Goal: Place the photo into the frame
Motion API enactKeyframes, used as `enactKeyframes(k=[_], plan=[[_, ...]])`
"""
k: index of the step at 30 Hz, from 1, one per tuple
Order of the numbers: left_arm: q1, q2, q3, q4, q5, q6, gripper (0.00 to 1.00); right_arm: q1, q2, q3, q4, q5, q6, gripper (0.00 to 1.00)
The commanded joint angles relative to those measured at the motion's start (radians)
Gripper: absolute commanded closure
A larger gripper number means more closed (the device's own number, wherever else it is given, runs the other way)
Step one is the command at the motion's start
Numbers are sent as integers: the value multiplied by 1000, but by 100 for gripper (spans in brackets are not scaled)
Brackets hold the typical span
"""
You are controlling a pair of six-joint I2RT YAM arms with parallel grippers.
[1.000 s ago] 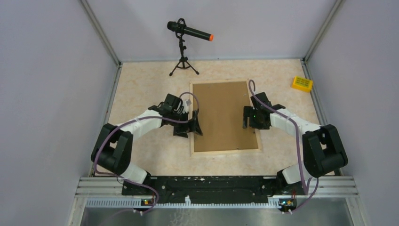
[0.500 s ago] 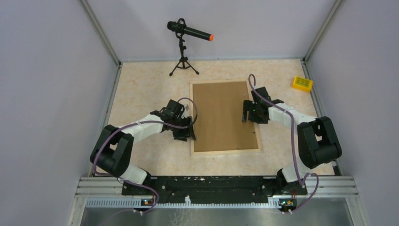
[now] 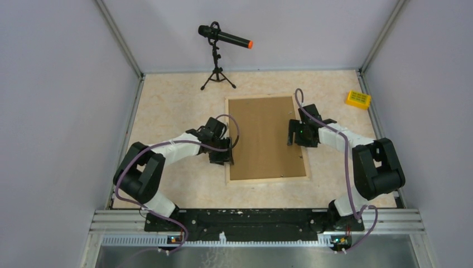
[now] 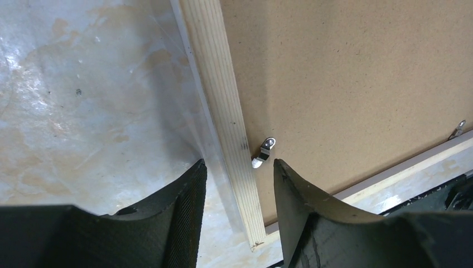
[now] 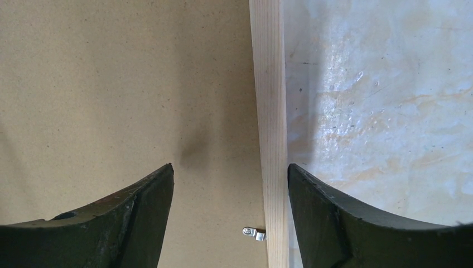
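Pale-wood frame (image 3: pixel 268 180) is lying flat, back side up, mid-table (image 3: pixel 167 111) in the top view, with the brown backing board (image 3: pixel 265 137) sitting inside its rails. Left gripper (image 3: pixel 223 159) is hanging over the frame's left rail towards the near corner. Right gripper (image 3: pixel 290 137) is sitting over the right rail, roughly mid-length. Microphone (image 3: pixel 223 38) is standing at the far edge and a yellow box (image 3: pixel 357 99) is lying far right, both well apart from the frame.

Left wrist: left gripper (image 4: pixel 239 164) is straddling the rail (image 4: pixel 215 67), jaws narrow, with a sliver of gap showing each side. A metal clip (image 4: pixel 263 152) is lying on the board (image 4: pixel 357 72) just beside the inner finger.

Right wrist: right gripper (image 5: pixel 229 167) is standing wide. The outer finger is running just beside the rail's (image 5: pixel 268 84) outer edge and the inner finger is hanging over the board (image 5: pixel 111 72), gripping nothing.
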Motion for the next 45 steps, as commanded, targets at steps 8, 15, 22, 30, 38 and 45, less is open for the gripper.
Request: enactKeyframes(k=[8,15,22,30,38,45], plan=[[-36,58,61,-32,-130,-5,49,5,-8,-5,52,-75,15,28],[-37,61,58,-33,-136,-2,62,5,-5,-8,55,-71,14,29],[-35,48,34,-26,-153,2,71,5,-1,-8,62,-81,17,29],[-36,22,35,-21,-99,5,68,5,-3,-7,64,-101,21,29],[-32,-75,0,-14,1,4,21,6,-32,-51,91,-138,77,29],[11,66,116,49,106,9,11,97,-134,-186,183,-182,221,29]])
